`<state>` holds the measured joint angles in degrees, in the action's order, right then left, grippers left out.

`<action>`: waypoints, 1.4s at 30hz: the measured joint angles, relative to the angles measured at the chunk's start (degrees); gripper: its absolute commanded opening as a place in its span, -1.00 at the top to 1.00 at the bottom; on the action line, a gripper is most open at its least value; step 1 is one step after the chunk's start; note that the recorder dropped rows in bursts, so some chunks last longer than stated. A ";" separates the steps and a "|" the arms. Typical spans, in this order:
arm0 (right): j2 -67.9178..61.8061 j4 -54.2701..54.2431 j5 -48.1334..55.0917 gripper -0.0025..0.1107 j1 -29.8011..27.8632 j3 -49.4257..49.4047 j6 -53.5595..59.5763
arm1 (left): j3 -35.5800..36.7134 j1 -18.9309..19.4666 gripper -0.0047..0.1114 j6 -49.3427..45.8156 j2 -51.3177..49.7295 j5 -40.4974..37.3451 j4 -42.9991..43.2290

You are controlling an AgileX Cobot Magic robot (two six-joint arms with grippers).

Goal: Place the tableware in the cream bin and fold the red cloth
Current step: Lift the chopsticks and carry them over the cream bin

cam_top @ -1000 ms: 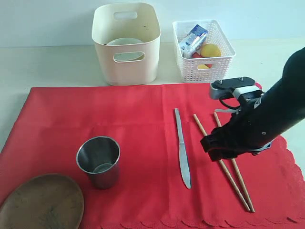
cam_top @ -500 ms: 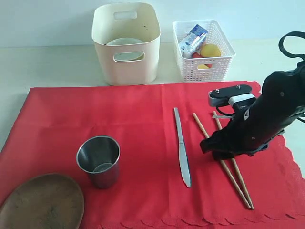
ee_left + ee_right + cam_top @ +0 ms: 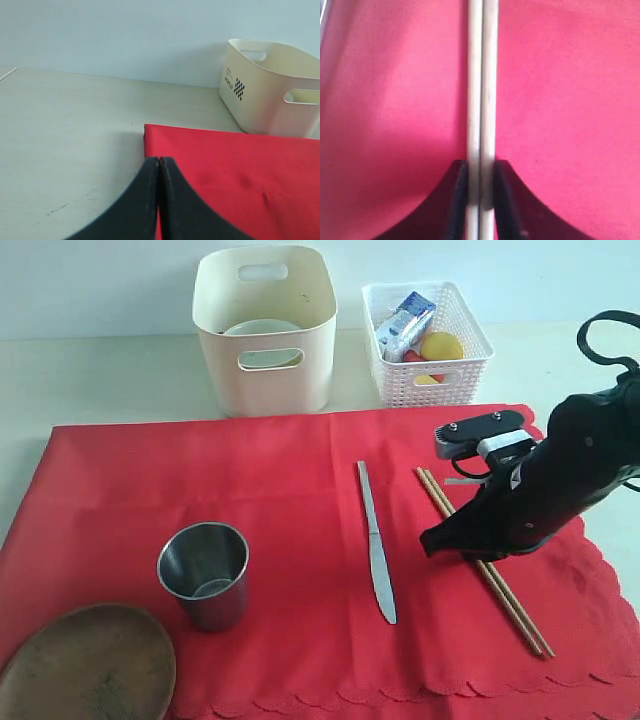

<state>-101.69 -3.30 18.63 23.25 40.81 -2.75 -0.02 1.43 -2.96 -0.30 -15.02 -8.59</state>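
From outside, the right claw (image 3: 462, 546) crouches over the two chopsticks (image 3: 511, 601), which lie together on the red cloth (image 3: 250, 480). The left wrist view shows the left claw (image 3: 159, 195) clenched empty by the cloth's corner. The right wrist view shows both sticks pinched mid-length: light, stiff and slick, likely to scissor unless held centrally.

We see a pale beige tabletop (image 3: 110, 380) running back to a plain, light bluish-white wall (image 3: 100, 285), both evenly lit with only soft shadows.

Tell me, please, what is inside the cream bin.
A pale bowl shows inside the bin, also through its handle cutout; the walls hide anything lower down.
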 measured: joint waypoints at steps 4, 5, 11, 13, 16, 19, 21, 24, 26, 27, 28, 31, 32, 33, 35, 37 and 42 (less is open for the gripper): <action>0.00 0.00 0.00 0.96 0.00 0.00 0.00 | 0.00 0.00 0.87 0.00 0.00 0.00 0.00; 0.11 0.00 0.00 0.96 0.00 0.00 0.00 | 0.00 0.00 0.87 0.00 0.00 0.00 0.00; 5.55 -0.95 2.77 0.96 0.00 -0.25 -0.43 | 0.00 0.00 0.87 0.00 0.00 0.00 0.00; 9.25 -0.85 3.33 0.96 0.00 -0.35 -0.43 | 0.00 0.00 0.87 0.00 0.00 0.00 0.00; 14.03 0.27 3.17 0.96 0.00 -0.35 -0.43 | 0.00 0.00 0.87 0.00 0.00 0.00 0.00; 17.00 0.40 -0.21 0.96 0.00 -0.35 -0.43 | 0.00 0.00 0.87 0.00 0.00 0.00 0.00; 17.72 0.40 -3.00 0.96 0.00 -0.35 -0.43 | 0.00 0.00 0.87 0.00 0.00 0.00 0.00; 17.72 0.40 -5.87 0.96 0.00 -0.35 -0.43 | 0.00 0.00 0.87 0.00 0.00 0.00 0.00; 17.72 0.40 -8.21 0.96 0.00 -0.35 -0.43 | 0.00 0.00 0.87 0.00 0.00 0.00 0.00; 17.72 0.40 -9.95 0.96 0.00 0.13 -0.43 | 0.00 0.00 0.87 0.00 0.00 0.00 0.00; 17.46 0.40 -11.07 0.96 0.00 0.90 -0.43 | 0.00 0.00 0.87 0.00 0.00 0.00 0.00; 14.65 -0.37 -14.77 0.96 0.00 7.22 -1.09 | 0.00 0.00 0.87 0.00 0.00 0.00 0.00; 12.54 -0.37 -15.03 0.96 0.00 10.91 -0.37 | 0.00 0.00 0.87 0.00 0.00 0.00 0.00; 11.59 -0.37 -15.03 0.96 0.00 12.46 0.03 | 0.00 0.00 0.87 0.00 0.00 0.00 0.00; 7.81 -0.37 -15.30 0.96 0.00 18.11 0.43 | 0.00 0.00 0.87 0.00 0.00 0.00 0.00; 4.09 -0.37 -15.85 0.96 0.00 23.55 0.67 | 0.00 0.00 0.87 0.00 0.00 0.00 0.00; -3.06 -0.37 -19.05 0.96 0.00 33.39 1.73 | 0.00 0.00 0.87 0.00 0.00 0.00 0.00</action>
<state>-104.75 -3.66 -0.43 23.25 74.20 -1.02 -0.02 1.43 -2.96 -0.30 -15.02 -8.59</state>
